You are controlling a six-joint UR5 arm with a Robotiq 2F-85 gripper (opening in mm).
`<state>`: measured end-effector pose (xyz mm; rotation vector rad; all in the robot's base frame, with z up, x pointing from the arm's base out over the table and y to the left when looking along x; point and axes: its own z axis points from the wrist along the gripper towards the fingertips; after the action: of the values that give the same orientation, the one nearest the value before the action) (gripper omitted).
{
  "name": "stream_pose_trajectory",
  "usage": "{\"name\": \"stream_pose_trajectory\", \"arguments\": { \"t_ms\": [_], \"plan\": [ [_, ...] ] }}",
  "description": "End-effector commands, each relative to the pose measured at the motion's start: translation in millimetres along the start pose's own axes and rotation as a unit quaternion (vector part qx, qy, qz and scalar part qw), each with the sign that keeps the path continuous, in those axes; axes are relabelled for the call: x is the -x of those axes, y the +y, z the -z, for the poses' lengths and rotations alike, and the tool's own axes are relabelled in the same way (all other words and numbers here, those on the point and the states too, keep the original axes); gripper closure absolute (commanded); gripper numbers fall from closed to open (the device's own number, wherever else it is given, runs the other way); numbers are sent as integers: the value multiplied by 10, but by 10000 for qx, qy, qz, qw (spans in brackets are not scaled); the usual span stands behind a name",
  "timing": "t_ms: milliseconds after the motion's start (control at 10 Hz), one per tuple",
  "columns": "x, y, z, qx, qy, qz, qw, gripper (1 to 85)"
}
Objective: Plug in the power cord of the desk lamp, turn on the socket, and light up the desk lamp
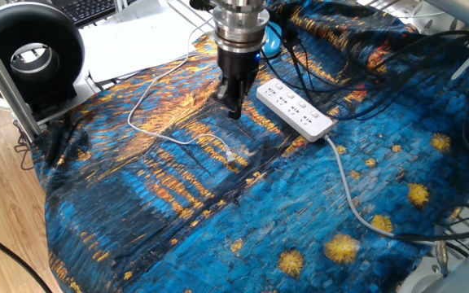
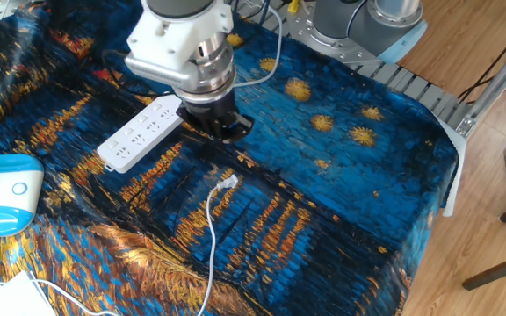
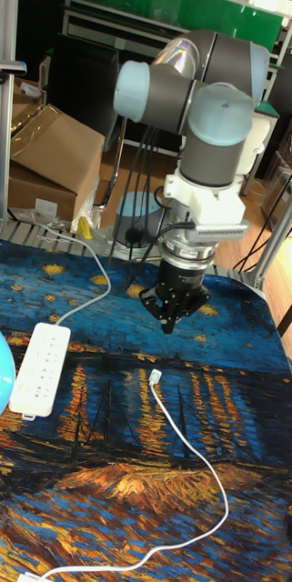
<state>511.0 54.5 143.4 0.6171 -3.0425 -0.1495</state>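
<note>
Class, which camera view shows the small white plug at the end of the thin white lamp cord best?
The tall fixed view: the small white plug lies unobstructed. The other fixed view shows it clearly too; one fixed view shows only a pale speck.

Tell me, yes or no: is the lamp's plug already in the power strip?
No. The plug lies loose on the cloth, apart from the power strip, below the gripper.
</note>
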Motion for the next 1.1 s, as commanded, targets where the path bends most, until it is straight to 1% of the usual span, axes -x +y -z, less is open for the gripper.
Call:
{"name": "stream_pose_trajectory", "arguments": {
  "t_ms": [0,100,200,300,500,600,700,800,900,1000],
  "plan": [
    [52,-364,63,-427,-128,829,9956,843],
    [80,-339,61,-422,-179,517,9976,843],
    [143,-159,48,-107,-309,-190,9993,843],
    [153,-93,39,41,-332,-647,9973,843],
    [-22,-233,3,-298,-46,-1159,9928,843],
    [-110,-209,-67,-438,72,-1351,9898,843],
    [-159,-136,-145,-479,122,-1500,9874,843],
    [-236,-262,-166,-808,193,-1482,9855,843],
    [-273,-285,-155,-855,255,-1543,9840,843],
    [-347,-224,-154,-713,413,-1592,9838,843]
  ]
}}
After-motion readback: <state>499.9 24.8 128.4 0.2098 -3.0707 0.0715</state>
